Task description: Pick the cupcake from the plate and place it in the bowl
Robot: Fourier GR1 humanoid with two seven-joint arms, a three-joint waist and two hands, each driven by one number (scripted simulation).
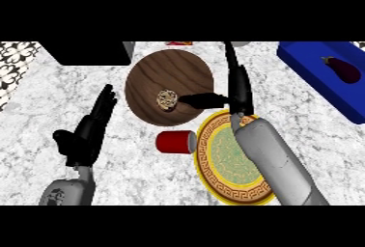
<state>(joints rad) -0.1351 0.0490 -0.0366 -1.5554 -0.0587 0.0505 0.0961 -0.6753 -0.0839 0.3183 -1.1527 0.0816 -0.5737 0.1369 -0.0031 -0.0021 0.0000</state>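
Note:
The cupcake (168, 100) lies inside the brown wooden bowl (160, 72) at the counter's middle back. My right hand (237, 91) hovers over the bowl's right rim with its fingers straight and pointing away. Its thumb (203, 100) stretches left, and the tip ends right beside the cupcake without curling round it. The yellow plate (222, 161) with a green centre sits in front of the bowl, partly under my right forearm, and nothing shows on it. At the left, my left hand (89, 130) rests open with fingers up.
A red cup (176, 142) lies on its side between the bowl and the plate's left rim. A blue tray (321, 72) holding a purple eggplant (343, 67) is at the back right. A black box (89, 52) sits at the back left.

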